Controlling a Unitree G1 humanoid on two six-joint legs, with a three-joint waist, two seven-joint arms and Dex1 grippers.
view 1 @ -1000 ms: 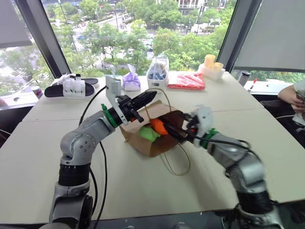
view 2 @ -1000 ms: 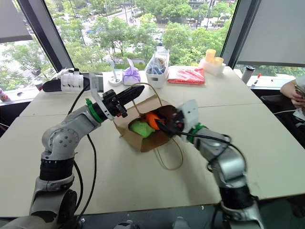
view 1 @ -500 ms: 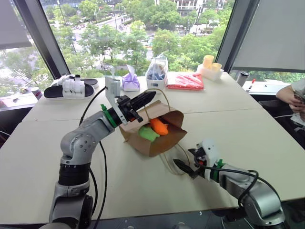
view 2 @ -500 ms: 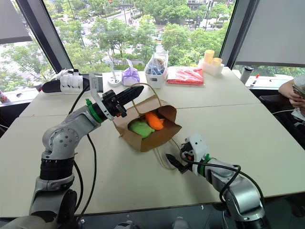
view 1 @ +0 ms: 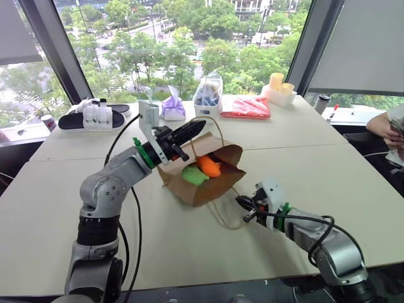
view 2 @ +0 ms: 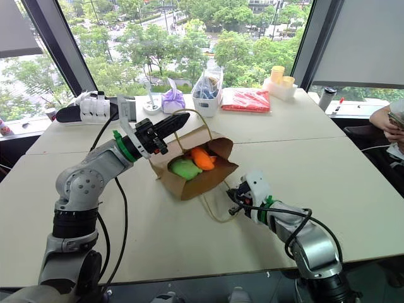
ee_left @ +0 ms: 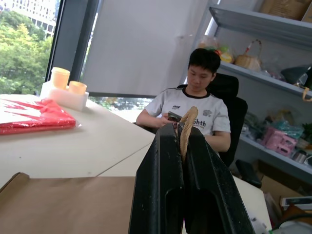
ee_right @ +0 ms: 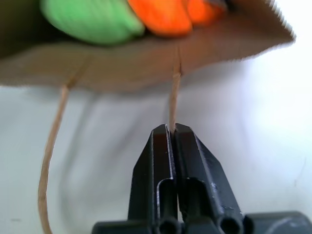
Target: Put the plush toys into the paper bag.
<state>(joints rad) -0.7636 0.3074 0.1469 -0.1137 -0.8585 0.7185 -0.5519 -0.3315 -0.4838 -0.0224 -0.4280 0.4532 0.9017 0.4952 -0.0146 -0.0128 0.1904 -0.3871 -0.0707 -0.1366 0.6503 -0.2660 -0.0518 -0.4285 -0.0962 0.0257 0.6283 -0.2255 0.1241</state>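
Table [view 1: 57,189] is carrying everything, largest first: paper bag [view 1: 202,183] is lying on its side mid-table, mouth gaping toward the robot, both plush toys sitting inside — green plush toy [view 1: 194,175] at 9 o'clock of the orange plush toy [view 1: 210,166], the two touching. Back row along the window edge at 12 o'clock of the bag: black-and-white sandal [view 1: 95,116], red flat packet [view 1: 247,106], clear plastic bag [view 1: 209,93] with dark contents, purple pouch [view 1: 173,107], white tray with two yellow cups [view 1: 280,88]. A person's arm [view 1: 385,126] is resting at the table's 3 o'clock edge; in the left wrist view a seated person [ee_left: 192,105] is wearing a white shirt with print I can't read in full. Nothing is blocking the bag mouth. Left gripper [view 1: 199,128] is sitting at the bag's 12 o'clock rim, fingers clamped on the upper cord handle [ee_left: 186,127]. Right gripper [view 1: 242,202] is sitting at 4 o'clock of the bag, just off the lower lip, fingers pinched on the lower cord handle [ee_right: 173,97], toys just beyond it inside.
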